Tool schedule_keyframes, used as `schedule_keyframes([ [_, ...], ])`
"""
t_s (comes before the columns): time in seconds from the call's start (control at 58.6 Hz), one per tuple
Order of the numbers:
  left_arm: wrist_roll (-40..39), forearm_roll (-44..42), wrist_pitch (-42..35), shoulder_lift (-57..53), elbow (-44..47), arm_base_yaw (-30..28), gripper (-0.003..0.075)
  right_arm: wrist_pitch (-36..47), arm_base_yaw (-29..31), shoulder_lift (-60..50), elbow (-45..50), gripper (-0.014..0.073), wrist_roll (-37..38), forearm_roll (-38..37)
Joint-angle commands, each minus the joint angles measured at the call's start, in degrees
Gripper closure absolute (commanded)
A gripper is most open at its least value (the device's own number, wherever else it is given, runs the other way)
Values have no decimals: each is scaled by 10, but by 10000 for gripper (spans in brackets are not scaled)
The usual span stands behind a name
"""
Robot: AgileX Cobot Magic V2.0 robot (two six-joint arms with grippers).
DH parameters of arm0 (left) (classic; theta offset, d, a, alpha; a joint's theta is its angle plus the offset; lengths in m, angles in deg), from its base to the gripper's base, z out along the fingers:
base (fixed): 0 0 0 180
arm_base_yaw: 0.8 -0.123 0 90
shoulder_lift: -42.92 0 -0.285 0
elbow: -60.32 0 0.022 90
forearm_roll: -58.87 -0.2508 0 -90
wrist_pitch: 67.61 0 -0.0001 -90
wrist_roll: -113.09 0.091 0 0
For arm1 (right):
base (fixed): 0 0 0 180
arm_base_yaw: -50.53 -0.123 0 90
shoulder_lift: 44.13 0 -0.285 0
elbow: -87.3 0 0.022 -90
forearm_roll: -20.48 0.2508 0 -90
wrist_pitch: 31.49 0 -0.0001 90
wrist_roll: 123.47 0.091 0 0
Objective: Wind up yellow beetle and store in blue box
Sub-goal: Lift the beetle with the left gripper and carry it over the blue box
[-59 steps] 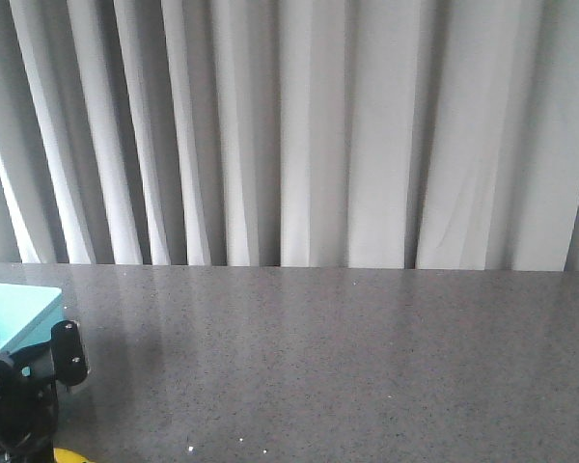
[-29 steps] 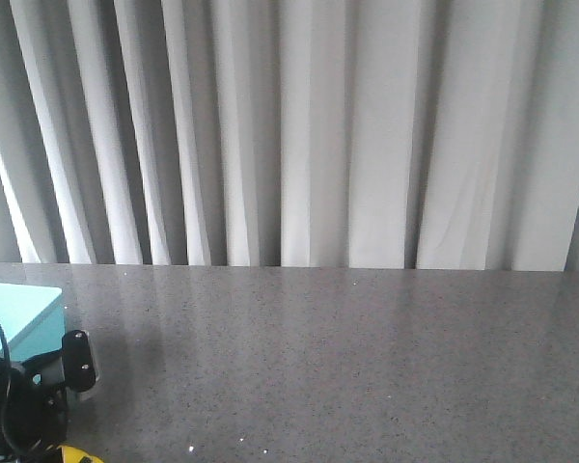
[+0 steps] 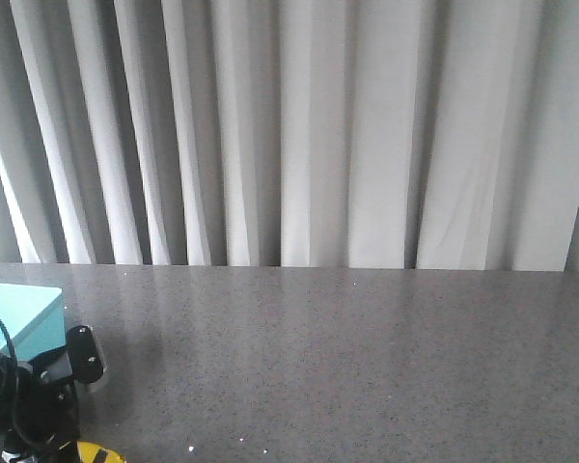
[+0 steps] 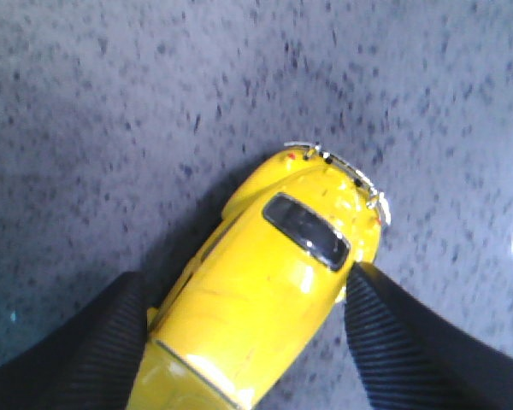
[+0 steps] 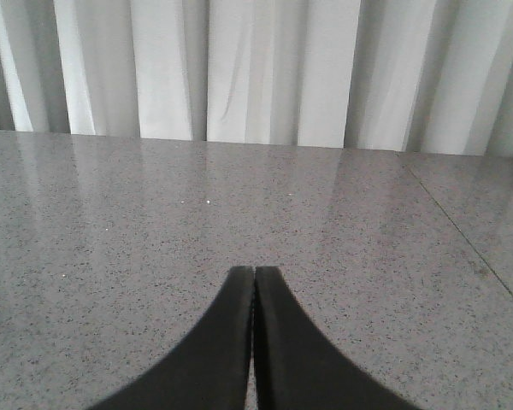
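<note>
The yellow beetle is a glossy yellow toy car with a dark rear window, lying slantwise between my left gripper's black ribbed fingers. My left gripper is closing on it, just above or on the grey table. In the front view only a bit of the beetle shows at the bottom left edge, under the left arm. The blue box stands just behind the arm at the far left. My right gripper is shut and empty above the table, and is out of the front view.
The grey speckled table runs back to a white curtain. A seam in the tabletop shows in the right wrist view.
The left arm has moved a little to the right and down. More of the yellow beetle shows at the bottom edge of the front view.
</note>
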State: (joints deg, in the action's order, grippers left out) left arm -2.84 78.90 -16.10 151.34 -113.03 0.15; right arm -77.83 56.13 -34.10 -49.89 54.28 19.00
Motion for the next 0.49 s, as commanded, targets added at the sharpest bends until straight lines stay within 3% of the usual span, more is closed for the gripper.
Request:
schedule_keyframes([
  [0.0,-2,45,-47,-7,-3,4,727,39,1,15,-13,601,-1,-2],
  [0.478,-3,118,-112,-155,-3,4,727,39,1,15,-13,601,-1,-2],
])
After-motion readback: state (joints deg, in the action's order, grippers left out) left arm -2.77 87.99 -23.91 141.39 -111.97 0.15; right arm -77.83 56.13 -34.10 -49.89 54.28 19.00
